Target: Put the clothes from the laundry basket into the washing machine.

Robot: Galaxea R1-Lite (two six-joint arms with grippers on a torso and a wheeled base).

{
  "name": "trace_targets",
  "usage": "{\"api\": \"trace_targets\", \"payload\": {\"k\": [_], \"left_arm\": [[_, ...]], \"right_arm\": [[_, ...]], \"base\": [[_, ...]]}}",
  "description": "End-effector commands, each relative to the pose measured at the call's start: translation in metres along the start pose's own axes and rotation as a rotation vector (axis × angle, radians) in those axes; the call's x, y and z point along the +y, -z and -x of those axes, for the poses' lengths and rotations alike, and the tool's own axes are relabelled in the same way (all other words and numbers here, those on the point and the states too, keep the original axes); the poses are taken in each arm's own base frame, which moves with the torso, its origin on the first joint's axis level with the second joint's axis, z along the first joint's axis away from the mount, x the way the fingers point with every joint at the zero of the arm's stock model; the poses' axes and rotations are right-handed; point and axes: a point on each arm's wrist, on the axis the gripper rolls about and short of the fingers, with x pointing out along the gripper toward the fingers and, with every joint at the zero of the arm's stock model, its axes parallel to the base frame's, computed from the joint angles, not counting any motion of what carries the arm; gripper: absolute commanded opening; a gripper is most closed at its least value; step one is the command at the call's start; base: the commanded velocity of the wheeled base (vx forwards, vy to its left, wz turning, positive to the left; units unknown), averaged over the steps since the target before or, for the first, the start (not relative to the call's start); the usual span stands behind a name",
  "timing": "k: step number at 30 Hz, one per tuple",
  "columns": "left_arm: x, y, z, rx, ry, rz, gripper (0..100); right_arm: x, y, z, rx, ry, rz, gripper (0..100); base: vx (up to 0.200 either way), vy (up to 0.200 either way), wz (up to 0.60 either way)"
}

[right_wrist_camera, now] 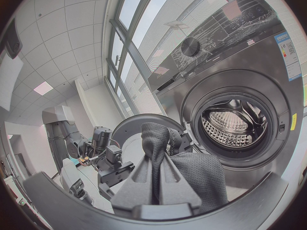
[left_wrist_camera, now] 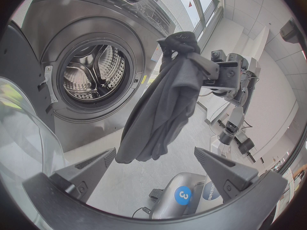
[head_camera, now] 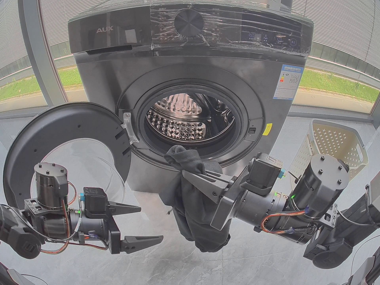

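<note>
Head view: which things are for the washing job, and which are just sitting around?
For the job: dark garment, shut in the right gripper; washing machine with its open door; laundry basket.
Just around: windows; floor tiles; left gripper, open, holding nothing.

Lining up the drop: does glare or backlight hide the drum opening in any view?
Head view: drum reflective inside, opening readable. Left wrist view: bright window beside the black garment, garment distinct. Right wrist view: fisheye curves the washing machine, drum unobscured.
</note>
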Motion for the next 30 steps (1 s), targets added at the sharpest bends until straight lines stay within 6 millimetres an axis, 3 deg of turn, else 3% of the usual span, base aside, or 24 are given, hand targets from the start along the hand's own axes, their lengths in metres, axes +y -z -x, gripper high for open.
{"api": "trace_targets", "payload": {"k": [1,10,17,18,26,30], "left_arm": [[0.012,0.006,-0.019,0.037,0.002,0.024,100],[0.037,0.007,-0.053,-0.036,-0.045,0.004,100],[0.033,0.005,-0.069,-0.058,0.003,0.046,100],[0.036,0.004,-0.073,-0.06,-0.007,0.047,0],[0.044,-0.001,-0.086,-0.1,-0.007,0.027,0],[0.044,-0.005,-0.081,-0.16,-0.037,0.019,0]], "right_arm": [[0.003,0.001,0.0,-0.001,-0.009,-0.001,0],[0.01,0.003,-0.001,0.004,-0.028,-0.003,0],[0.011,0.004,-0.001,0.003,-0.024,-0.004,0],[0.011,0.004,-0.001,0.003,-0.024,-0.004,0],[0.007,0.008,0.003,0.021,-0.006,-0.005,0],[-0.014,0.014,0.002,0.047,0.079,0.012,0]], "base": [[0.0,0.0,0.0],[0.0,0.0,0.0],[0.0,0.0,0.0],[0.0,0.0,0.0],[0.0,0.0,0.0],[0.0,0.0,0.0]]}}
